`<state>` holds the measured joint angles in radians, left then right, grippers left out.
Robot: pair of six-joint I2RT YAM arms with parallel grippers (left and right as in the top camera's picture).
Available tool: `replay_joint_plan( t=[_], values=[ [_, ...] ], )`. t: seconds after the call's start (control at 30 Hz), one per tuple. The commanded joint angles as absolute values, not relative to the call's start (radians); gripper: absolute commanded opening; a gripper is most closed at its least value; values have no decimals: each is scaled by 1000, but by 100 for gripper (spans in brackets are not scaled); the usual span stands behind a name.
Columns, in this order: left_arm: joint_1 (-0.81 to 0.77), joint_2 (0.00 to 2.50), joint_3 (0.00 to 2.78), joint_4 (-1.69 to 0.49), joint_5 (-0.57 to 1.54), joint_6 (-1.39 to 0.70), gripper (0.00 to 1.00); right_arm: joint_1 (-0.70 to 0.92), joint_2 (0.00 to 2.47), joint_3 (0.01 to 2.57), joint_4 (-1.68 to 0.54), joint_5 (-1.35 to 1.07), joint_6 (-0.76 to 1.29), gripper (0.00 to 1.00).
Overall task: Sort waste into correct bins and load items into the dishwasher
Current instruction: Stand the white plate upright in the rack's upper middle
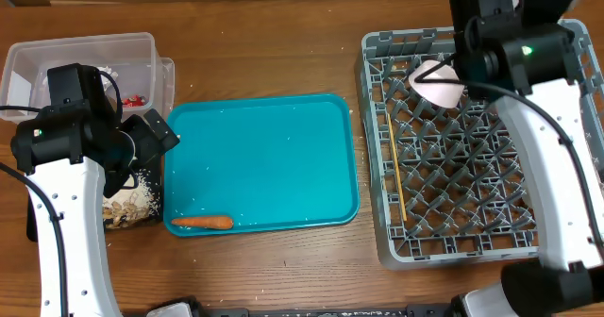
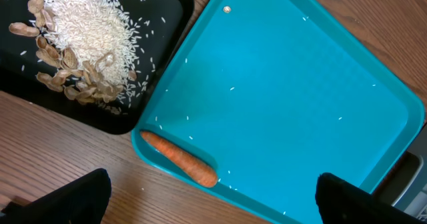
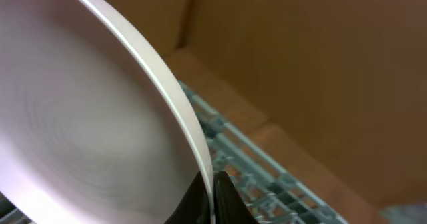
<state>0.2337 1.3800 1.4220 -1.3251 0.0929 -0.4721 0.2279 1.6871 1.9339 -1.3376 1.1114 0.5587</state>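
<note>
Bowl [image 1: 439, 83] in the right gripper's [image 3: 213, 194] pinch above the dish rack [image 1: 415, 246], 3 o'clock on the wooden table [image 1: 274, 34].
Carrot [image 1: 201, 222] lies at 7 o'clock in the teal tray [image 1: 283, 147]; the black tray [image 2: 167, 11] holds rice [image 2: 87, 24] and nuts [image 2: 60, 64]; the left gripper [image 2: 213, 207] stands wide.

The left arm [image 1: 66, 213] is reaching up from the near left edge, its black wrist [image 1: 71, 119] bending toward the right. The left gripper [image 1: 151, 140] is pointing down, its jaws standing wide apart and gripping nothing, with its dark fingertips [image 2: 77, 197] showing at both bottom corners of the wrist view. The right arm [image 1: 557, 166] is stretching along the right side to the far right corner, folding leftward at the top. The right gripper [image 3: 213, 197] is pinching tightly on the rim of a round pale dish [image 3: 80, 117].
</note>
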Motion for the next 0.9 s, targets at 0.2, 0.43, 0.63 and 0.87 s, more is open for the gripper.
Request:
replay_joint_plan(
  t=[0.2,0.43,0.63,0.87],
  values=[
    [235,1360,1433,-1325,93,-464,100,120,1718,1671,-1230,1255,660,4],
    [235,1360,1433,-1323,94,-464,100,110,1718,1529,-1150,1145,659,4],
    [235,1360,1433,-1323,94,-464,100,110,1718,1412,-1095,1098,659,4],
    [235,1360,1433,-1323,94,-464,100,119,1717,1375,-1081,1058,659,4]
  ],
)
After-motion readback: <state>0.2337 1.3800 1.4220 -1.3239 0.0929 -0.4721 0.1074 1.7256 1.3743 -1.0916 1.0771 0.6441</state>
